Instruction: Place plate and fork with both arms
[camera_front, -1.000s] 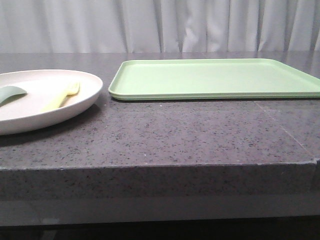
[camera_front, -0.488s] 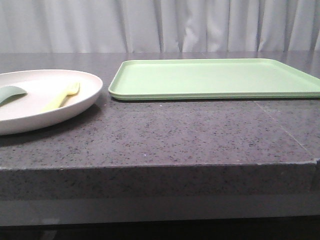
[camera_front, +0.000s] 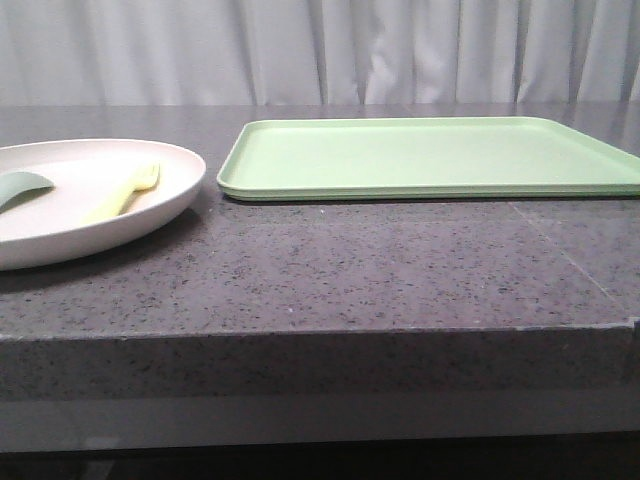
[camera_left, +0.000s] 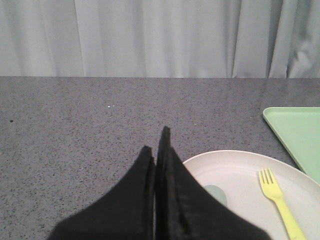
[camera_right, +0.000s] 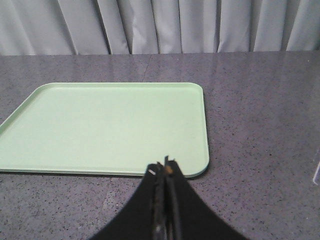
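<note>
The cream-white plate sits at the left of the grey stone table; it also shows in the left wrist view. The pale-yellow fork lies in it, and shows in the left wrist view too. My left gripper is shut and empty, above the table beside the plate's rim. My right gripper is shut and empty, above the table at the near edge of the light-green tray. Neither gripper shows in the front view.
A sage-green spoon-like piece also lies in the plate, partly hidden by my left fingers in the left wrist view. The green tray lies right of the plate. White curtains hang behind the table. The table's front edge is close.
</note>
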